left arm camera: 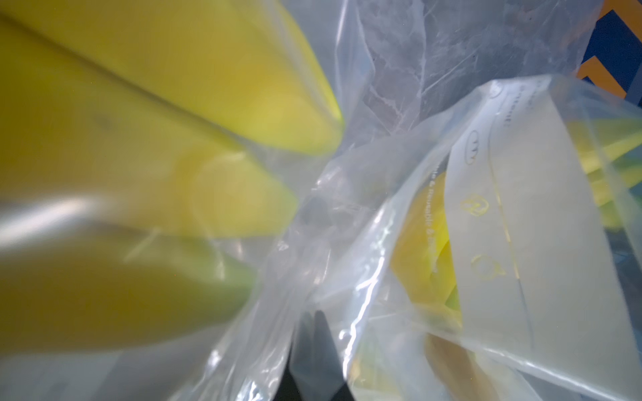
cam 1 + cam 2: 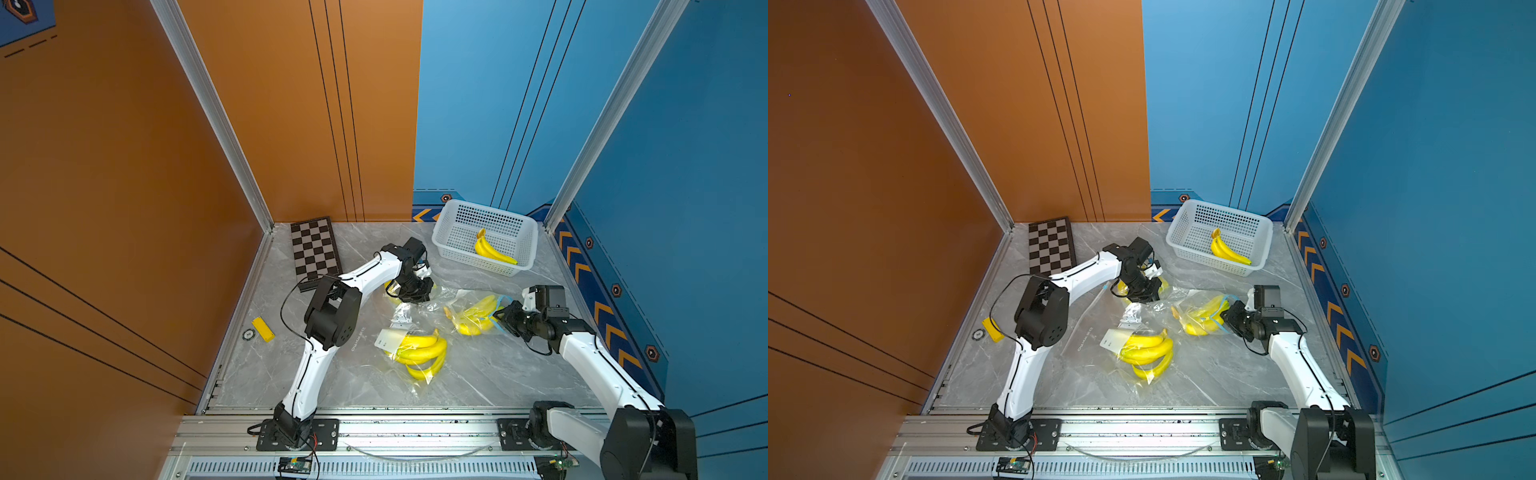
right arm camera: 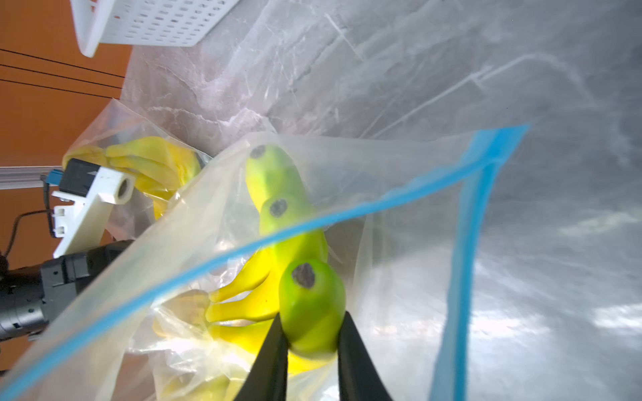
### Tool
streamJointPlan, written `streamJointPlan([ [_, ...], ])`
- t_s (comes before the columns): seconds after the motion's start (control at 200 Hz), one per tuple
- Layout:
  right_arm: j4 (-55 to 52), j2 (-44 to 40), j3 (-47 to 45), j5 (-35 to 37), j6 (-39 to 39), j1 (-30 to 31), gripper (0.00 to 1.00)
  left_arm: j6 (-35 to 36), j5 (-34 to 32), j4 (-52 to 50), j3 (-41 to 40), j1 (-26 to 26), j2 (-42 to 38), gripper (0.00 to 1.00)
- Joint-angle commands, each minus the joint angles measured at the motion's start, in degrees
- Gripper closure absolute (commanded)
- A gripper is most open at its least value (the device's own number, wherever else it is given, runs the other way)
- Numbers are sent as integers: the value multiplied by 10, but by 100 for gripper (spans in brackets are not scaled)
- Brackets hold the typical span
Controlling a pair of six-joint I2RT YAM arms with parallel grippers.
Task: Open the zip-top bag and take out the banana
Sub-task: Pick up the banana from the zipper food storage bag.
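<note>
**Placement.** The open zip-top bag (image 2: 459,299) lies on the marble tabletop (image 2: 478,374), right of centre in both top views. Its mouth faces the right arm and its blue zip strip (image 3: 467,264) is parted wide. The banana bunch (image 2: 1204,318) is inside with the green tips toward the opening. I judge the bag lies this way so I can reach straight in from the right while the far end is held back. Extraction has not yet started.

**Right gripper** (image 3: 312,316). It reaches through the mouth. In the right wrist view both black fingers (image 3: 274,347) press the sides of the nearest green-tipped banana (image 3: 311,305). The jaws are clamped on the fruit with a narrow gap, and the grip sits close to the tip.

**Left gripper** (image 2: 415,293). It is at the bag's far end, left of the bunch in a top view. In the left wrist view its fingers (image 1: 316,333) are together, with clear film bunched round them. I judge that it pins the closed end as an anchor, but I cannot confirm which bag's film it is.

**Other items.**
- A second bagged bunch (image 2: 419,349) lies lower centre, untouched.
- The white basket (image 2: 440,245), upper right, holds a loose bunch (image 2: 492,251).
</note>
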Motion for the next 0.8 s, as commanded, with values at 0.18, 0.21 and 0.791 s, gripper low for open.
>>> streamJointPlan([
  [0.18,-250,-47,104,80,-90,-36,77,-38,-115,-13,-43,30,-58,100],
  [0.21,-260,-46,117,83,-91,-36,77,-41,-123,-13,-46,32,-62,100],
  [0.791,-215,-42,314,307,-101,-29,75,-41,-77,-18,-9,9,-45,100],
])
